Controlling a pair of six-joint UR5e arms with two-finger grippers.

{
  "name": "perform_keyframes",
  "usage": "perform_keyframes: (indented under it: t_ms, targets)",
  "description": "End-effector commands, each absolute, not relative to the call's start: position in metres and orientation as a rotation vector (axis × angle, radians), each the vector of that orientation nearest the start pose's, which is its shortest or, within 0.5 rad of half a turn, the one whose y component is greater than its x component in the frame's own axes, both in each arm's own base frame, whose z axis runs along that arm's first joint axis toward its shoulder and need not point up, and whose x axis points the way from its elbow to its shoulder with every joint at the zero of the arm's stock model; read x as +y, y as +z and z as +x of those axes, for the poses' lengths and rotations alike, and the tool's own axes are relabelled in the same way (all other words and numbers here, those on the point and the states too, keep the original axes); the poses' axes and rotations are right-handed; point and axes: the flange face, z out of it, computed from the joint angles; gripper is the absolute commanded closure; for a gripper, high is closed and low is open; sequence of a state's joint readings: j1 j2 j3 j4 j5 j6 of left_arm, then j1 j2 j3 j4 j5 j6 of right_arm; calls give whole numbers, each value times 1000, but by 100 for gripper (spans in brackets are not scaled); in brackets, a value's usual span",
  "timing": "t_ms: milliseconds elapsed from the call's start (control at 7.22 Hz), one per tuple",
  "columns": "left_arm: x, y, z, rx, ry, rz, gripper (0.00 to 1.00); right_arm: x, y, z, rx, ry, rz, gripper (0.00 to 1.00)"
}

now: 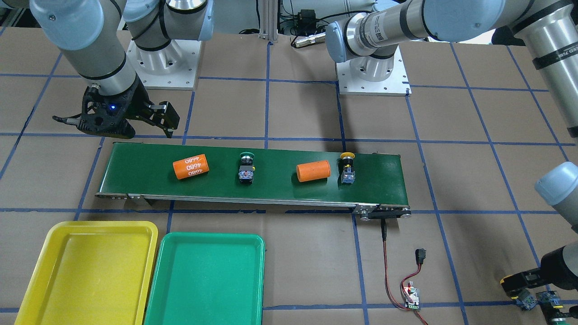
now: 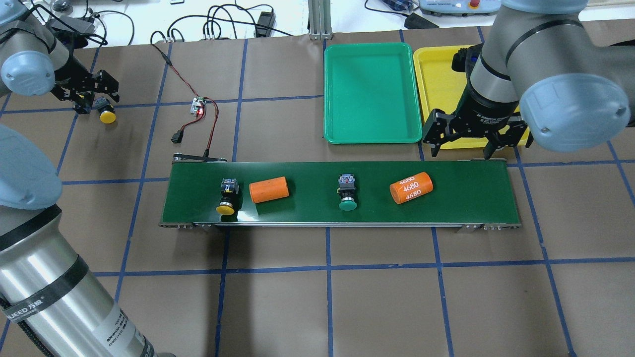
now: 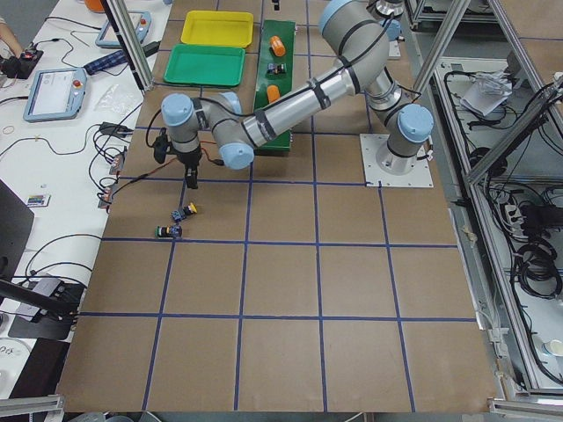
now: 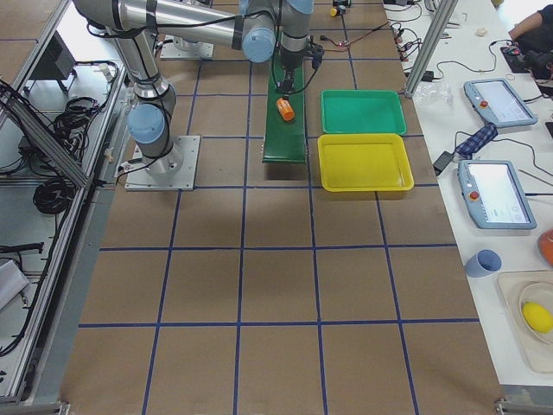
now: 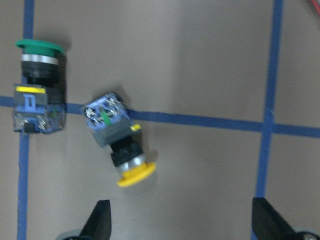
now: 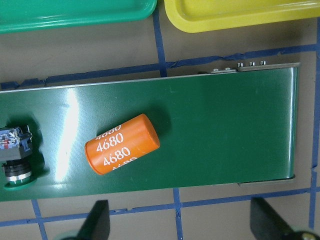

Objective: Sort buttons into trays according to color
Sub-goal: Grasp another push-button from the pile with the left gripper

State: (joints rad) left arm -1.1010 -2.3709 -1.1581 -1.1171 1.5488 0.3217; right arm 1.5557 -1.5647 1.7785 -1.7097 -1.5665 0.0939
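L gripper [image 5: 182, 227] wide open, empty, above yellow-cap button [image 5: 119, 145] near table's far edge. Button sits ahead of jaws, offset toward one finger, long axis diagonal, cap toward gripper. Green-cap button [image 5: 38, 90] alongside. R gripper [image 6: 181, 227] open, empty, over conveyor belt [image 6: 225, 125] end, well apart. Orange cylinder [image 6: 122, 144] reads "4680".

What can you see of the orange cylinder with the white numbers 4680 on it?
The orange cylinder with white "4680" print looks like smooth, matte plastic, with softly rounded ends and the number repeated in rows around its side. It lies on its side, slanted, on the long dark green conveyor belt, in the part of the belt towards the robot's right. Only the belt touches it. The green-capped push-button lies apart from it, and nothing grips it.
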Motion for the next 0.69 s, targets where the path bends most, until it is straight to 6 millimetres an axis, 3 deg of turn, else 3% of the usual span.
perform_keyframes:
  t_ms: [0, 277, 415, 554]
  targets:
    - [-758, 193, 237, 3136, -80, -257, 0, -480, 396, 126, 3134, 120, 173, 0]
    - [-757, 178, 247, 3137, -55, -277, 0, -479, 396, 127, 3139, 128, 169, 0]
    - [-757, 169, 252, 3145, -43, -285, 11, -479, 397, 127, 3139, 123, 173, 0]
    - [-756, 166, 254, 3153, -40, -283, 55, -480, 397, 127, 3137, 118, 190, 0]
